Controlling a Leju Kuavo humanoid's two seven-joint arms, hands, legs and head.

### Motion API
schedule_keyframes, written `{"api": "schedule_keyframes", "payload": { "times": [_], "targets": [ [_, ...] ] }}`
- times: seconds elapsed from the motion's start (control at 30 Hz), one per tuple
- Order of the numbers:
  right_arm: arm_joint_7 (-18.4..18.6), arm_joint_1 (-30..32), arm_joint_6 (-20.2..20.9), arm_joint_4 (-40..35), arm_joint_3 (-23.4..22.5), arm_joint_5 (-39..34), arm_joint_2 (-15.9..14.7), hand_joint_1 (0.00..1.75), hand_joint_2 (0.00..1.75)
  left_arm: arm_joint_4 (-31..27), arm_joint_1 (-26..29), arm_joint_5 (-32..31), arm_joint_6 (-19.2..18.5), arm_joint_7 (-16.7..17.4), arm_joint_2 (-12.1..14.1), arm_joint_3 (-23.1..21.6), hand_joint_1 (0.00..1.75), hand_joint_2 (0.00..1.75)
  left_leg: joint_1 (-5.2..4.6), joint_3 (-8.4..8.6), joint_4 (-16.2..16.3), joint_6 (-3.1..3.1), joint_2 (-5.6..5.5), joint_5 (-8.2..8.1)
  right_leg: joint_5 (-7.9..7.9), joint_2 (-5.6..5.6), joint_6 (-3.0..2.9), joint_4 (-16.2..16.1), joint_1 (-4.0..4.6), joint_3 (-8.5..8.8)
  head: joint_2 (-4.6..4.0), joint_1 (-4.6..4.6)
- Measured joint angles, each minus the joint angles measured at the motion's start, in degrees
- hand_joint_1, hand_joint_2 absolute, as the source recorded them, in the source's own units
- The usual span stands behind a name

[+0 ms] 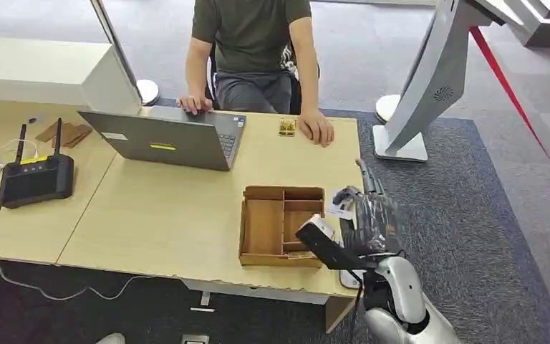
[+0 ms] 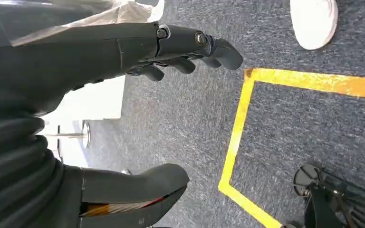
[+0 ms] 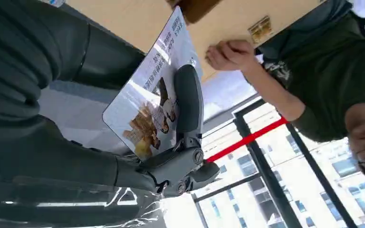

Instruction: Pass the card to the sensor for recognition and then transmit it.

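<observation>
Held already: card (image 3: 154,102) pinched flat in the right robot hand (image 1: 367,215), index finger bent across the printed face, thumb behind it, so nothing left to reach for. Raised just past the right-hand end of the bench (image 1: 165,215), beside the wooden tray (image 1: 281,224) of compartments, card standing at the fingertips with its long axis roughly across the fingers and pointing left toward the tray. Sensor not identifiable with certainty; a small gold-coloured item (image 1: 287,127) lying just beside the person's hand (image 1: 319,130) on the far edge, straight ahead of the card, possibly the target. Left robot hand (image 2: 171,47) hanging low over the blue carpet (image 2: 180,128) and its yellow floor tape (image 2: 237,128), fingers loosely apart, holding nothing, well away from the work. Light wood benchtop, also carrying an open laptop (image 1: 168,137) and a black device with two antennas (image 1: 34,177). Grey carpet around, white kiosk stand (image 1: 419,93) and red barrier strap (image 1: 515,100) off to the right, glazed frontage beyond.
</observation>
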Motion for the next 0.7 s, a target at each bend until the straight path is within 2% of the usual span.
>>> {"api": "schedule_keyframes", "payload": {
  "times": [0.1,0.2,0.27,0.43,0.7],
  "targets": [
    [-0.88,-4.29,3.19,1.31,1.51,-5.69,2.95,1.75,1.75,-0.07,-0.69,-1.64,-0.22,1.44,-0.02,-0.98,0.00,1.75,0.01,0.00,0.00,0.00,-0.01,0.03,0.00,-0.01,0.00,0.00,0.01,-0.01,0.00,-0.02],
    [-2.10,-6.91,4.72,3.22,2.21,-16.54,5.42,1.75,1.75,-0.33,-1.73,-3.59,-0.55,3.35,-0.09,-1.97,0.00,1.75,0.02,-0.04,0.00,0.02,-0.04,0.06,0.01,-0.05,0.01,0.01,0.01,-0.01,0.00,-0.02],
    [-1.40,-8.86,5.17,5.40,2.66,-22.39,6.50,1.75,1.75,-0.44,-2.71,-5.02,-0.63,5.07,-0.24,-2.88,0.00,1.75,0.01,-0.05,0.00,0.03,-0.03,0.06,0.03,-0.05,0.04,0.01,0.01,-0.01,0.00,-0.02],
    [0.89,-12.47,5.57,10.97,3.60,-24.65,8.37,1.75,1.75,-0.61,-4.58,-6.34,-1.03,6.73,-0.68,-4.81,0.00,1.75,0.00,-0.07,0.01,0.04,-0.03,0.07,0.05,-0.05,0.06,0.00,0.00,-0.01,0.00,0.00],
    [1.40,-14.25,4.13,16.85,5.22,-25.22,9.90,1.75,1.75,-0.83,-5.17,-6.64,-1.16,7.19,-0.96,-6.69,0.00,1.75,0.00,-0.10,0.02,0.04,-0.03,0.06,0.04,-0.05,0.06,-0.01,0.00,-0.07,0.00,-0.02]
  ]
}}
